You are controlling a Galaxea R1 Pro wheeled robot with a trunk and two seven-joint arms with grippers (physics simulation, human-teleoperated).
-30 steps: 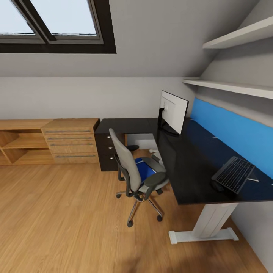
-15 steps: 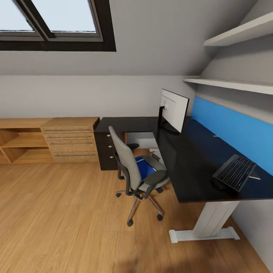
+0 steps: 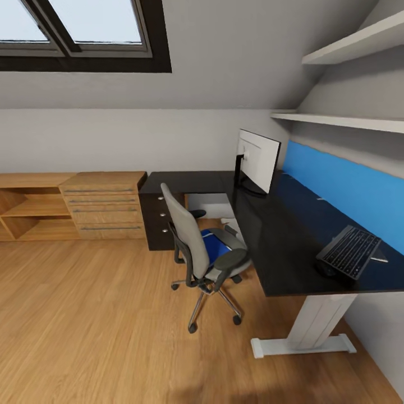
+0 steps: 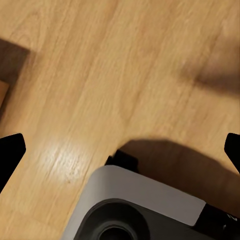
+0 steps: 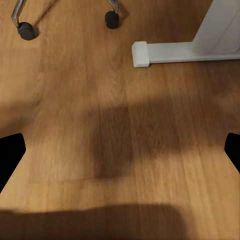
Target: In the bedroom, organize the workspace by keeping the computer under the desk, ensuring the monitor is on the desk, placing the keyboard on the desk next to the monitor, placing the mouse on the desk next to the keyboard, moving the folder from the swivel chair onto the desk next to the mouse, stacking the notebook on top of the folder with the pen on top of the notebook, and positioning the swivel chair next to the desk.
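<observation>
— Head view first: what does the room look like?

— Grey walls under a sloped ceiling with a skylight (image 3: 78, 28), and a light wood plank floor (image 3: 84, 325). A wooden dresser (image 3: 104, 205) stands along the back wall, and two white shelves (image 3: 342, 120) hang above the desk (image 3: 280, 241).

— And the desk?

— Its glossy black top carries the monitor (image 3: 258, 163) near the corner and the keyboard (image 3: 349, 252) at the near end, close to the blue back panel (image 3: 348, 196). The swivel chair (image 3: 202, 252) sits just beside the desk edge with the blue folder (image 3: 214, 247) on its seat.

— The grippers?

— Left gripper (image 4: 120, 150) has its fingertips wide apart over bare floor and the robot's own base (image 4: 145, 205). Right gripper (image 5: 120, 150) is likewise spread, with nothing between the tips, above the floor near the desk's white foot (image 5: 170, 52) and chair castors (image 5: 111, 19).
</observation>
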